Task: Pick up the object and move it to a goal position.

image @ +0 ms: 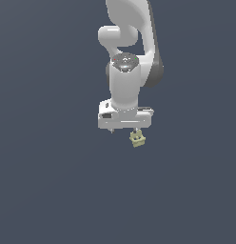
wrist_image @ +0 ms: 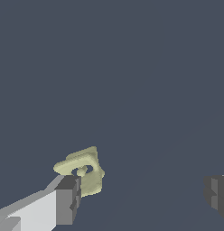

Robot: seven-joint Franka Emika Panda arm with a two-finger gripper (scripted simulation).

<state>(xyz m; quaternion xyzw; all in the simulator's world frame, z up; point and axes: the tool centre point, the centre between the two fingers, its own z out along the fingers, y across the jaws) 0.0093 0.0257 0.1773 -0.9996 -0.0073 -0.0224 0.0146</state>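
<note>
The object (image: 137,139) is a tiny pale yellow-olive blocky piece with small dark marks. In the exterior view it sits just below the white gripper (image: 123,131), toward the exterior view's right side of the hand. In the wrist view the object (wrist_image: 84,172) lies right by the tip of one grey finger (wrist_image: 67,198), outside the gap. The other finger (wrist_image: 217,195) stands far off, so the gripper (wrist_image: 141,195) is open with nothing between its jaws. Whether the object touches the near finger I cannot tell.
A plain dark grey-blue ground (image: 53,190) fills both views. The white arm (image: 127,52) rises above the hand.
</note>
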